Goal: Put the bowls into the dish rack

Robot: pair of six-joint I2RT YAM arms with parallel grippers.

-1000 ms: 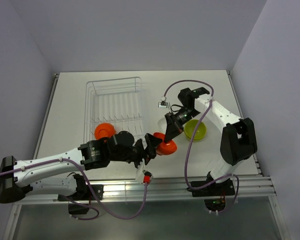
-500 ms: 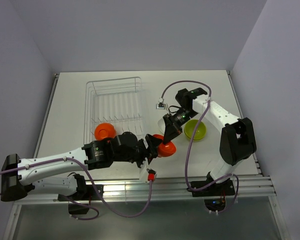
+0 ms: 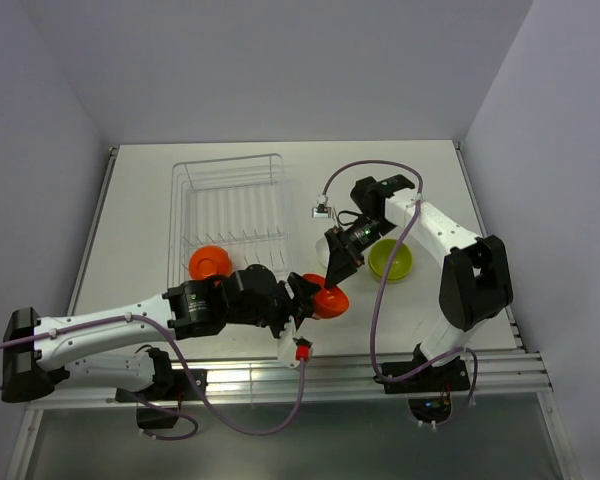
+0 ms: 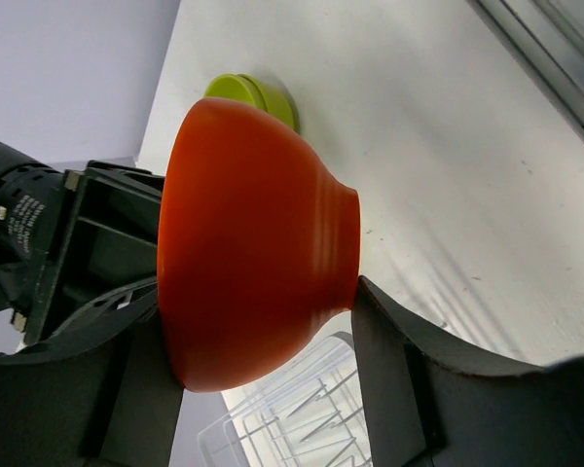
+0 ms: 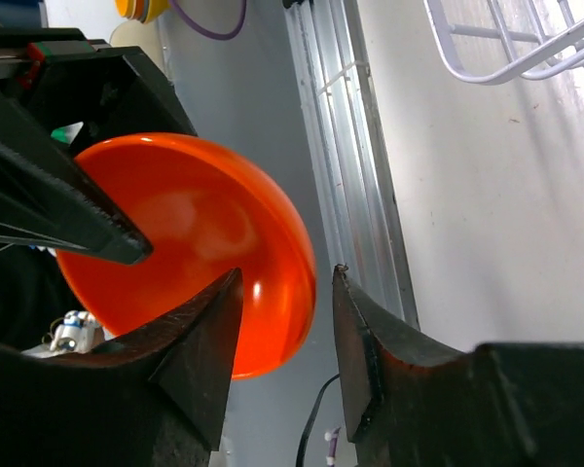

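An orange-red bowl (image 3: 327,299) hangs above the table just right of the wire dish rack (image 3: 230,200). My left gripper (image 3: 302,297) is shut on it, with its fingers across the bowl's body (image 4: 253,253). My right gripper (image 3: 337,270) is open. Its two fingers straddle the bowl's rim (image 5: 297,282), one inside and one outside, with a gap showing. A second orange-red bowl (image 3: 208,262) sits in the rack's near left corner. A lime green bowl (image 3: 390,259) rests on the table to the right and also shows in the left wrist view (image 4: 253,92).
The rack's wires show below the held bowl in the left wrist view (image 4: 302,418) and at the upper right of the right wrist view (image 5: 526,39). A metal rail (image 3: 380,365) runs along the table's near edge. Purple cables loop near both arms.
My left gripper has closed around the orange-red bowl. The bowl and my right gripper have barely moved.
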